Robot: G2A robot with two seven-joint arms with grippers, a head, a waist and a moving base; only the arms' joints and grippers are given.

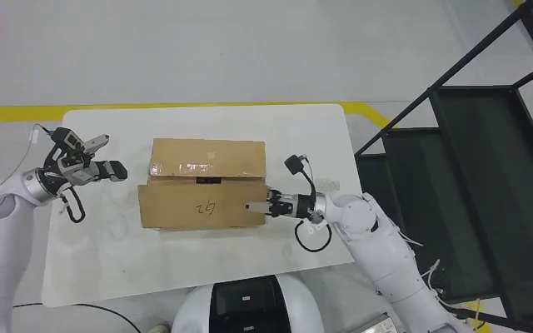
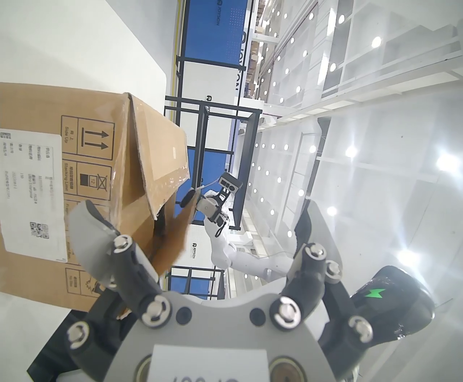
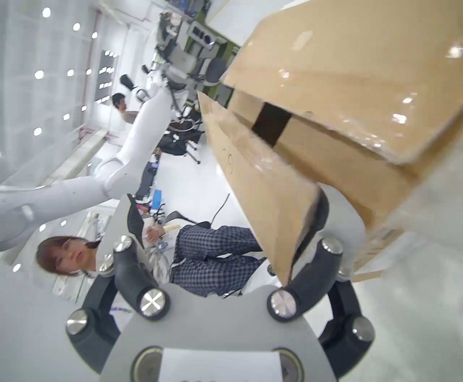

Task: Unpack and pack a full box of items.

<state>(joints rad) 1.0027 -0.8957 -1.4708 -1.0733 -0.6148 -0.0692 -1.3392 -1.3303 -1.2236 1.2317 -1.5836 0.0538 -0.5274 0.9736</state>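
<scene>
Cardboard box (image 1: 204, 196) sits mid table (image 1: 100, 250), flaps part-shut. Right gripper (image 1: 256, 206) gapes around near flap (image 3: 260, 188) corner at box's right end; left gripper (image 1: 117, 170) also spread, by table's left edge. Risk: shallow corner bite slips, tears flap.

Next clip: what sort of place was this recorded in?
Likely a robotics test hall or lab: a yellow floor line by the white table, black metal shelving beside it, and tall blue partition panels behind.
</scene>
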